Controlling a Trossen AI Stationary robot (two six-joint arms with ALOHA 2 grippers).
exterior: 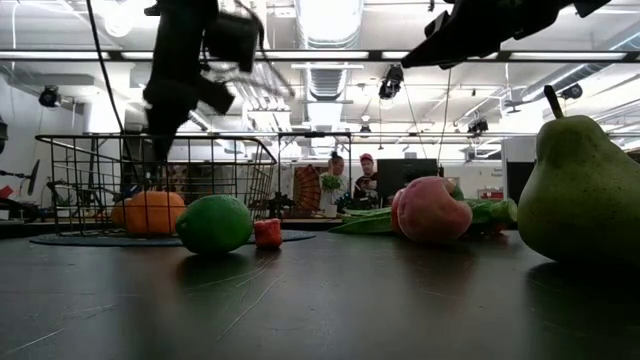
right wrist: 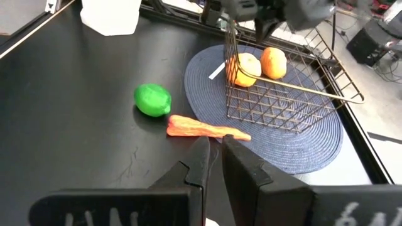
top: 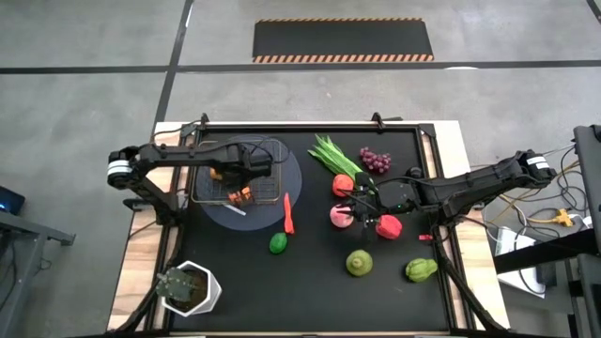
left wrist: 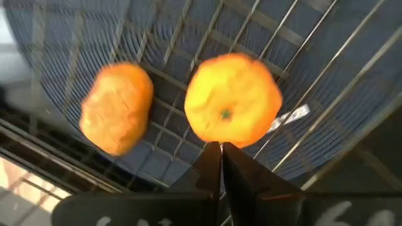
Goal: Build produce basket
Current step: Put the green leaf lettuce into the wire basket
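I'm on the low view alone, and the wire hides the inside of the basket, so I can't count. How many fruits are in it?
Observer: Two. A round orange and a paler orange fruit lie side by side in the basket.
Operator: Is the left gripper holding either?
Observer: No. The left gripper is shut and empty, over the basket.
Operator: And the right one?
Observer: The right gripper is shut on nothing. In the high view it sits near the pink fruit and the red fruit, right of the basket.
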